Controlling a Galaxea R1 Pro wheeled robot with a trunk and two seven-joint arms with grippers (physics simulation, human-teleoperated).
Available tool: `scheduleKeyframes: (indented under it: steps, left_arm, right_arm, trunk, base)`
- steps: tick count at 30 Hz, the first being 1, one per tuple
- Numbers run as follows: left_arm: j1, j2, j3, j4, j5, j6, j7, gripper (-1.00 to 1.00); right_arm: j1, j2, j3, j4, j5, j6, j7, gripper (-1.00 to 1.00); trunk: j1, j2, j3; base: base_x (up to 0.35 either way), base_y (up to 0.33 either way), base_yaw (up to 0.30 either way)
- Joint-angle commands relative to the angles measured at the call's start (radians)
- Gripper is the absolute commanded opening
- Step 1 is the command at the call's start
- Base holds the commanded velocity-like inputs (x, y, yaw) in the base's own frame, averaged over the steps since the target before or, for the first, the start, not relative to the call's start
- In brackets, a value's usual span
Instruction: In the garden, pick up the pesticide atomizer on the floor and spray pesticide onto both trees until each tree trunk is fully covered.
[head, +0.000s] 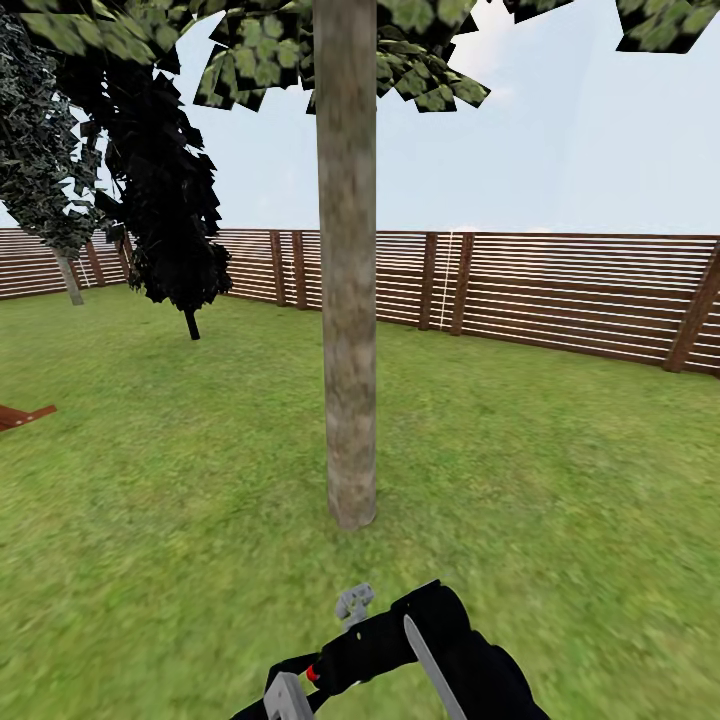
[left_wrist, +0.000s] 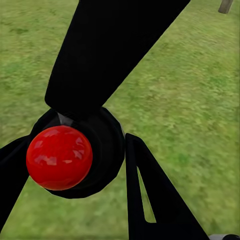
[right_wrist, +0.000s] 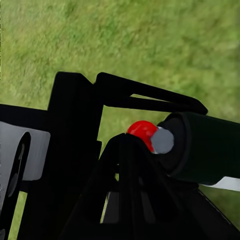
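Black and small, the pesticide atomizer (head: 365, 645) looks light and hard, best held by its handle. Whether either arm's jaws grip it, I cannot tell.

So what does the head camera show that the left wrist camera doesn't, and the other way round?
Head view alone: the thick mottled grey-brown tree trunk rising whole to blocky green leaves, the brown slatted wooden fence, a dark near-black tree and pale sky. Left wrist view alone: a close look at a glossy red ball on black parts. Both: the green grass lawn.
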Motion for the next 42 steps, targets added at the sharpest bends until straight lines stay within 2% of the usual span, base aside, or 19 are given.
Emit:
scheduleKeyframes:
  steps: [1, 42]
  left_arm:
    - [-0.002, 0.001, -0.003, 0.000, 0.011, -0.001, -0.003, -1.00]
    - [-0.002, 0.001, -0.003, -0.001, 0.010, -0.003, -0.003, -1.00]
  right_arm:
    - [-0.001, 0.001, 0.000, 0.000, -0.010, 0.007, -0.006, -1.00]
    - [0.000, 0.006, -0.002, 0.012, -0.011, -0.001, -0.007, -1.00]
  trunk:
    - [0.001, -0.002, -0.002]
    - [0.001, -0.002, -0.002]
  base:
    - [0.000, 0.000, 0.000]
    - [0.000, 0.000, 0.000]
